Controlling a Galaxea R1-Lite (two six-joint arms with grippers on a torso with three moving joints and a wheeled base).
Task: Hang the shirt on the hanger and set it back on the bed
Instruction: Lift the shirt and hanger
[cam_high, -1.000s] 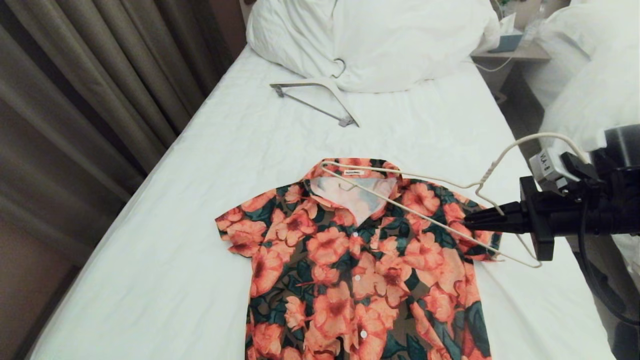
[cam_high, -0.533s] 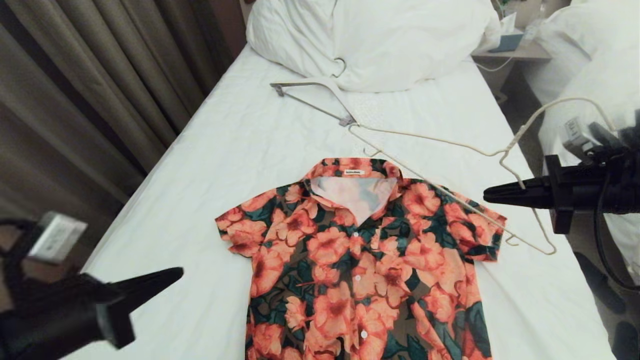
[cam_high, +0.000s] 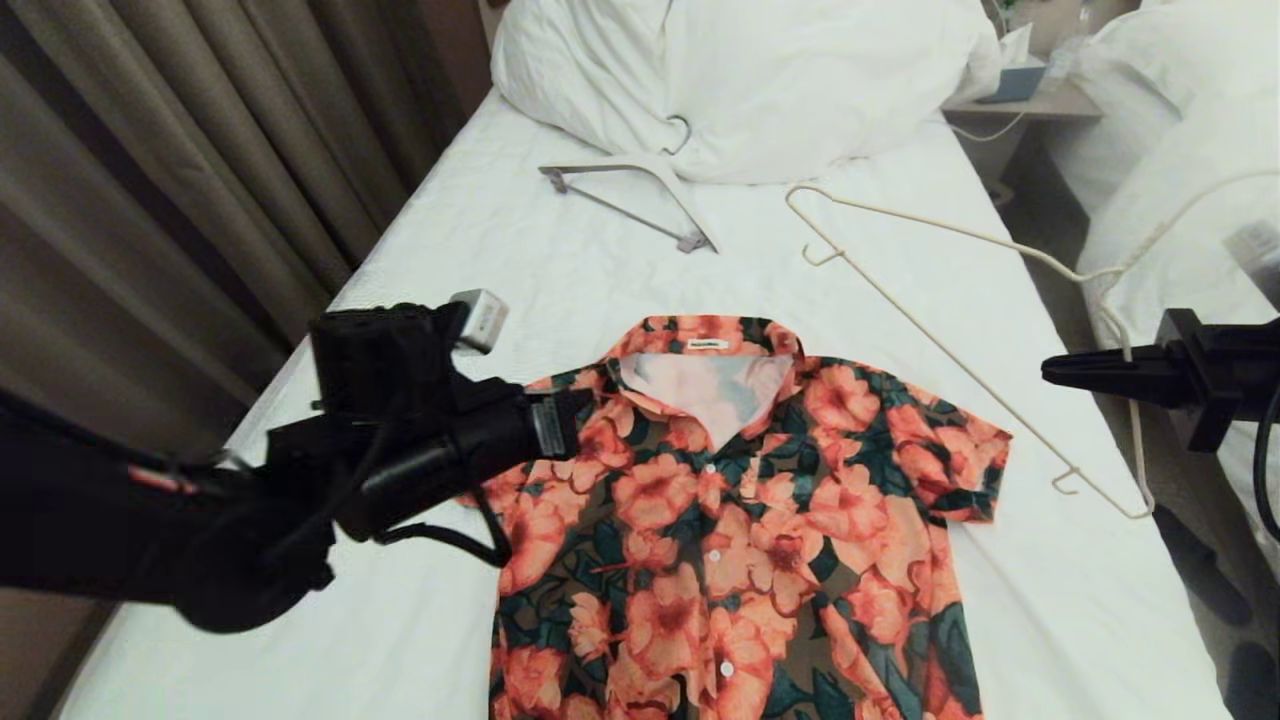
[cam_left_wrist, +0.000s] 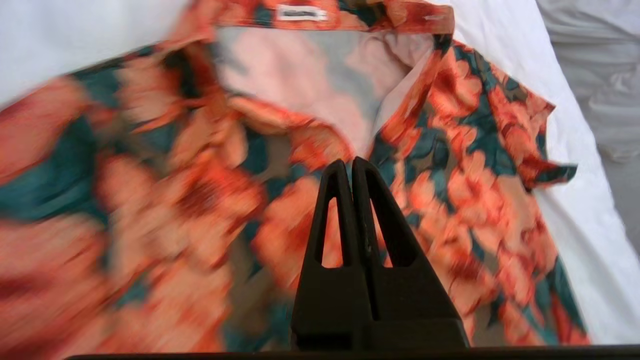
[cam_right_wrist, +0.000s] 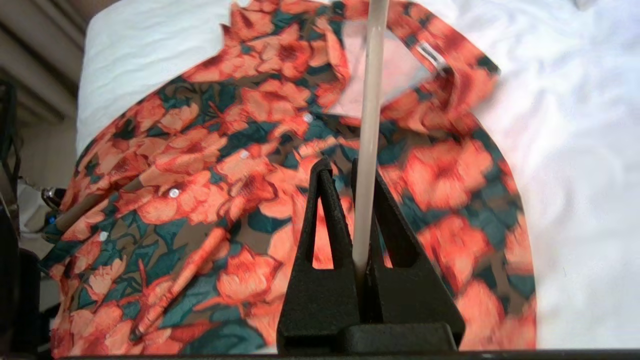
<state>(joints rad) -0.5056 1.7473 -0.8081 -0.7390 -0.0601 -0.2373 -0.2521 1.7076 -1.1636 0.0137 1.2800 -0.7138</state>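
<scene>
A: Right gripper (cam_high: 1050, 371) at the right edge of the head view, pointing left, raised over the bed (cam_high: 420, 620) beside the shirt's sleeve. Jaws clenched on the hanger (cam_high: 960, 352); the right wrist view shows the thin cream rod (cam_right_wrist: 369, 125) pinched between the two fingers (cam_right_wrist: 327, 210).

B: Hanger position?

A: Off the shirt (cam_high: 720, 520), in the air right of the collar. One end with a small notch hook is up near the pillow (cam_high: 740, 80), the other end is low, by the bed's right edge. Its curved hook runs out of frame at the right.

B: Left gripper?

A: Left gripper (cam_left_wrist: 351, 162) is over the shirt's left shoulder, aimed at the collar. Fingers pressed together, nothing between them. In the head view the arm covers the fingertips. Touching fabric or not, cannot tell.

B: Shirt?

A: Flat on the bed, front up, buttoned, collar open with pale lining (cam_high: 715, 395) showing, collar toward the pillow.

B: Anything else?

A: Second, thicker white hanger (cam_high: 630, 200) on the sheet just below the pillow, well apart from the shirt. Curtains (cam_high: 180, 180) along the left.
</scene>
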